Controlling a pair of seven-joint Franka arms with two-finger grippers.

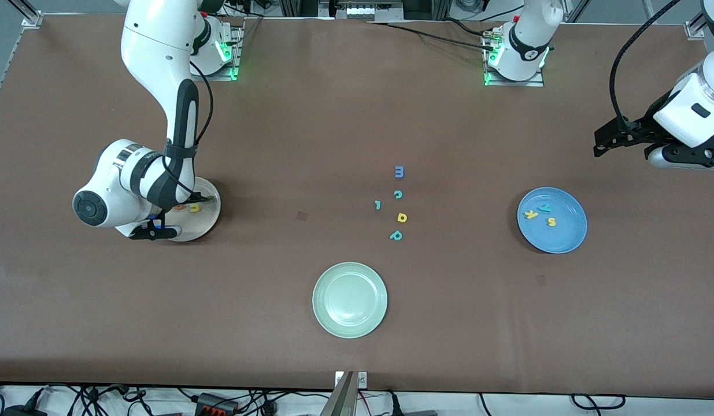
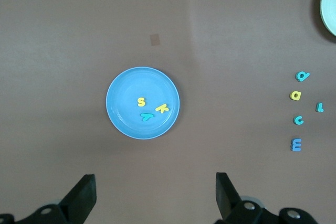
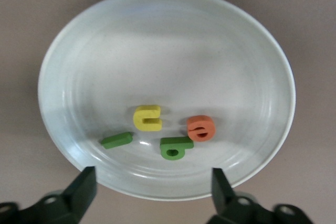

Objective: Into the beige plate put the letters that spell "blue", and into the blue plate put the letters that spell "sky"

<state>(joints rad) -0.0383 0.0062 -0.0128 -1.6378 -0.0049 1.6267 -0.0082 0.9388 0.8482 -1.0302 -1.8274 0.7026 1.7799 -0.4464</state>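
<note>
My right gripper [image 3: 149, 190] hangs low over the beige plate [image 1: 209, 222] at the right arm's end of the table, its fingers spread wide with nothing between them. In the right wrist view all four letters lie in that plate: the yellow "u" [image 3: 147, 117], the orange "e" [image 3: 201, 128], the green "b" [image 3: 176, 147] touching it, and the dark green "l" [image 3: 116, 140].

My left gripper [image 2: 155, 195] waits high over the table at the left arm's end, fingers wide apart and empty. The blue plate [image 1: 570, 234] sits toward that end, at about three o'clock from the loose letters in the front view. It holds the yellow "k" [image 1: 531, 214], the teal "y" [image 1: 544, 207] and the yellow "s" [image 1: 551, 221].

Mid-table lie the leftovers: a blue "m" [image 1: 399, 171], a teal "c" [image 1: 398, 195], a teal hooked piece [image 1: 378, 204], a yellow "a" [image 1: 402, 217] and a teal "p" [image 1: 396, 235]. A pale green plate [image 1: 325, 318] sits at about seven o'clock from them, nearer the front camera.
</note>
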